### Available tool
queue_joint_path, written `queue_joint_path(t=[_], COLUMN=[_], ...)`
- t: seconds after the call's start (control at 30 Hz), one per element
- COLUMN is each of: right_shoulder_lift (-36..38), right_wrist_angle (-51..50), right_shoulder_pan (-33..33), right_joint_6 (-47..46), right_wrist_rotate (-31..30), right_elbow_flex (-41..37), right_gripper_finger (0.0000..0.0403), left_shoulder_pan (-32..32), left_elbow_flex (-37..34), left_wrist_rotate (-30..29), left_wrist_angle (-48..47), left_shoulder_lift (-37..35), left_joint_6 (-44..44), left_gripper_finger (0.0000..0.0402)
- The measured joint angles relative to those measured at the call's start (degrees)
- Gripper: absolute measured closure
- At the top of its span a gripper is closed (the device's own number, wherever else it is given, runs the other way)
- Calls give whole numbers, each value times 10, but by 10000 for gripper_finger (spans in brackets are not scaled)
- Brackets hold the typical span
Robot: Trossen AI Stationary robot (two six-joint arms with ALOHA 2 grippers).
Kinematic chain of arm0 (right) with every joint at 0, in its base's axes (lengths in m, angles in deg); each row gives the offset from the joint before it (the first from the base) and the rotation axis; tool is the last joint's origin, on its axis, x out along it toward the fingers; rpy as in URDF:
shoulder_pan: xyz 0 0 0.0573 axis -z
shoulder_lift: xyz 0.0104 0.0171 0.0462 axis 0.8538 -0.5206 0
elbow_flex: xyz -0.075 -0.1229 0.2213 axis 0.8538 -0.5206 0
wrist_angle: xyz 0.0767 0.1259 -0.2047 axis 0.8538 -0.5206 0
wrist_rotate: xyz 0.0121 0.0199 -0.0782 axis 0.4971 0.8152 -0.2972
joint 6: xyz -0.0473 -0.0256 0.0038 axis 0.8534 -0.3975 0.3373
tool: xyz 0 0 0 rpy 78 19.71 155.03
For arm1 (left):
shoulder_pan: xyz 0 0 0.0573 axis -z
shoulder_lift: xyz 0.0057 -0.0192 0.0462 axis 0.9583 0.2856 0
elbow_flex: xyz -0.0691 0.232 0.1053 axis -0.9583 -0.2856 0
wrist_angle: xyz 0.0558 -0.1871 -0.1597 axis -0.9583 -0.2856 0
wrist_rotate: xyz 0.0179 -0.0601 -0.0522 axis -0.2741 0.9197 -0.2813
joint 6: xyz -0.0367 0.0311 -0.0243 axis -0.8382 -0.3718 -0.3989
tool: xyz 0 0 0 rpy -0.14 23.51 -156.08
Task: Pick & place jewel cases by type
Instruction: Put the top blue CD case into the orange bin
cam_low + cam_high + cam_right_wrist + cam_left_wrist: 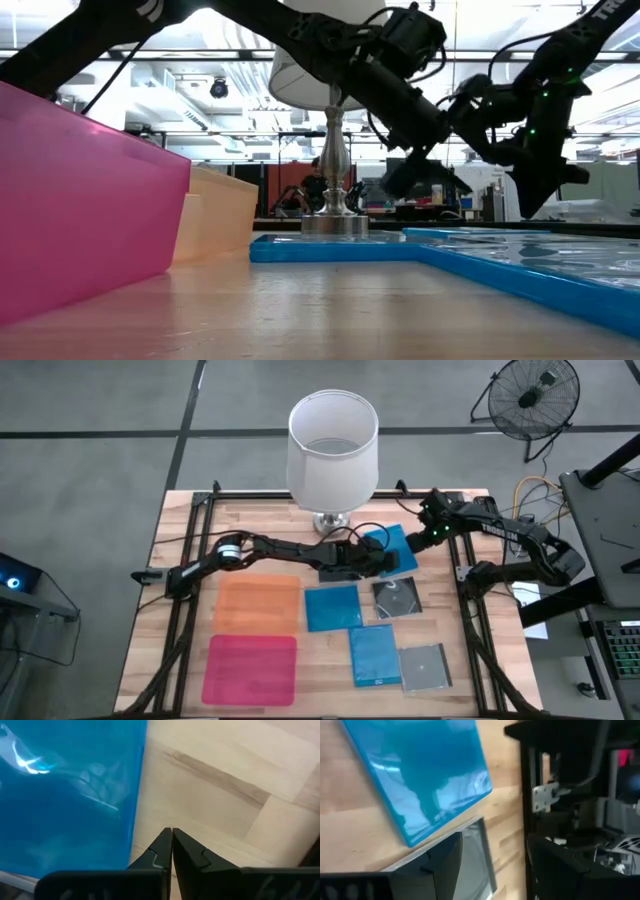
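Three bright blue jewel cases lie flat on the wood: one at the far middle (400,543), one at the centre (332,607), one nearer (374,653). A dark grey case (397,597) and a clear-silvery case (425,666) lie to their right. My left gripper (385,565) reaches in from the left, well above the table, over the far blue case's near edge and the dark grey case (482,852). My right gripper (172,834) is shut, its tips over bare wood just beside the far blue case's edge (137,805); whether they touch anything does not show.
A lamp with a white shade (333,445) stands on a silver foot (333,215) at the table's far middle, close behind both grippers. An orange bin (258,605) and a pink bin stand on the near left. Dark frames (470,610) run along both table sides.
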Motion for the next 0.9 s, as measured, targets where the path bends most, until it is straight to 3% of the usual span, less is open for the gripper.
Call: queue_joint_path(t=[0.27,0.9], right_shoulder_lift=[-3,-44], right_wrist_angle=[20,56], right_shoulder_pan=[32,32], right_joint_6=[33,39], right_wrist_rotate=[51,53], right_elbow_flex=[-2,-14], right_gripper_finger=[395,395], left_shoulder_pan=[-3,-29], left_elbow_flex=[-4,-67], left_wrist_rotate=[-47,-55], left_wrist_angle=[-10,-20], left_shoulder_lift=[-5,-6], left_joint_6=[1,-36], left_gripper_finger=[194,193])
